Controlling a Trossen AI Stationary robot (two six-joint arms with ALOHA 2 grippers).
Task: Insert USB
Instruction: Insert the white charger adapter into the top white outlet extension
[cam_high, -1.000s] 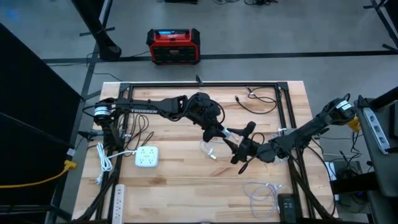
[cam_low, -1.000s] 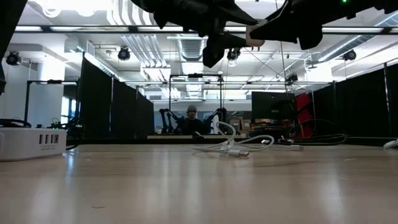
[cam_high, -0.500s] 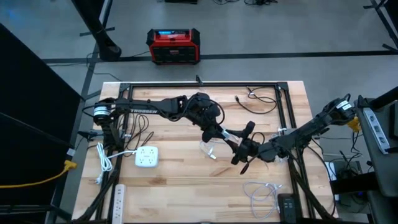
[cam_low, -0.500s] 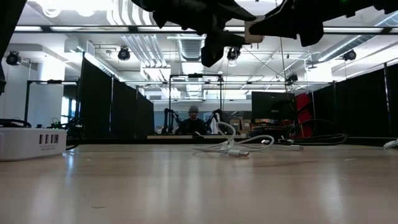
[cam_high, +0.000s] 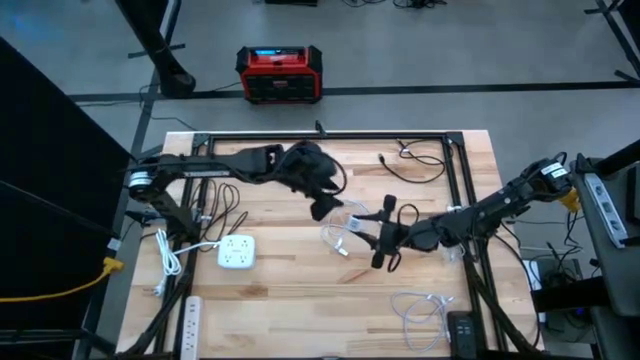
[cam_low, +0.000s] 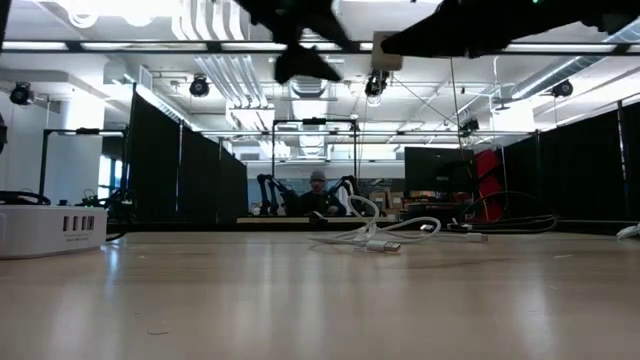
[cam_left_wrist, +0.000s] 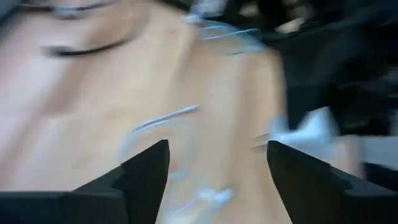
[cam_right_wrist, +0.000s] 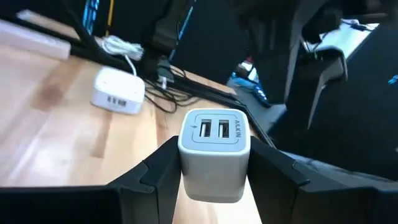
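Observation:
A white cube charger (cam_right_wrist: 214, 155) with two USB ports on its front face sits in my right gripper (cam_right_wrist: 214, 171), which is shut on it above the table's middle (cam_high: 368, 232). The charger shows as a pale block (cam_low: 385, 48) high in the low view. A white USB cable (cam_high: 335, 240) lies loose on the wood below and to the left of it (cam_low: 375, 240). My left gripper (cam_left_wrist: 217, 168) is open and holds nothing. It hovers left of and beyond the charger (cam_high: 322, 208), above the cable. My right gripper pinches the charger by its two opposite side faces (cam_right_wrist: 186, 165), one finger (cam_right_wrist: 158, 171) on each side. The fingers reach about level from the table's right. The port face (cam_right_wrist: 214, 129) points back to the wrist toward the table's right. The charger is lifted clear of the table.
A white multi-port hub (cam_high: 236, 251) sits on the left part of the table (cam_right_wrist: 118, 90). A power strip (cam_high: 190, 318) lies at the near left, a coiled white cable (cam_high: 420, 310) at the near right and a black cable (cam_high: 410, 160) at the far side. A person sits in the room beyond (cam_low: 318, 195).
My left gripper has drawn back from close beside the charger toward the table's far left. My right gripper has closed on the charger and has shifted slightly toward the table's left. The cable on the table has not moved.

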